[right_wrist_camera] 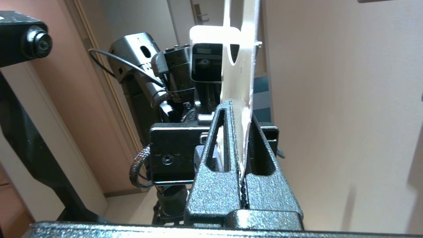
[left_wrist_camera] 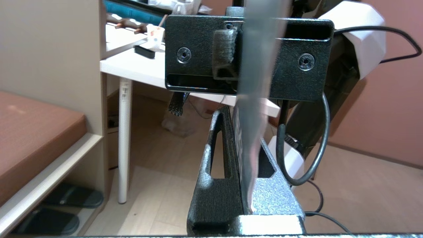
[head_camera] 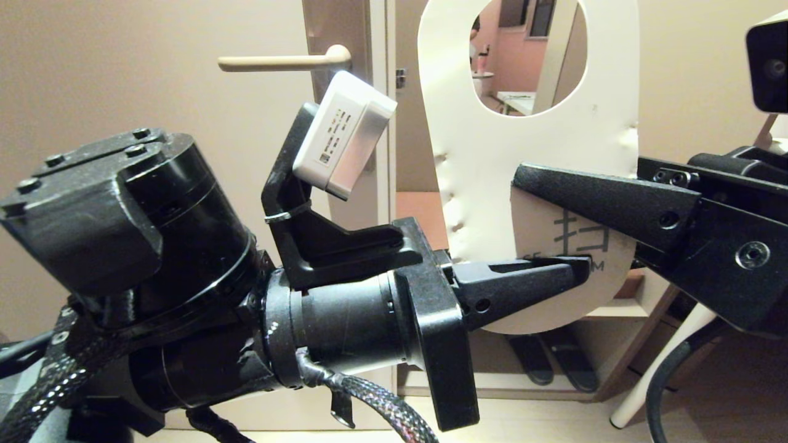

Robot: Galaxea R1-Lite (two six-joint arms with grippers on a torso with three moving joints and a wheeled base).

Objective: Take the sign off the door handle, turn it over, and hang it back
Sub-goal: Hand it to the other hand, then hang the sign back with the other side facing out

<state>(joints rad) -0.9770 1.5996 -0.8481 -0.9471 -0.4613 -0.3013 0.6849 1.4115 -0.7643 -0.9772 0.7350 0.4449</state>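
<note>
The flat cream card-like sign (head_camera: 486, 166) looks matt, dimpled along its edges. Beside it, the black grippers' fingers (head_camera: 523, 283) look like grainy matt plastic. The slim beige door handle (head_camera: 283, 61) appears smooth, satin.

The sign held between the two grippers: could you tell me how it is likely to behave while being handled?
The sign looks thin and light, edge-on a mere sliver in the wrist views. It stands upright from the left gripper and right gripper, so it is probably fairly stiff. Dents along its edges suggest it marks easily.
</note>
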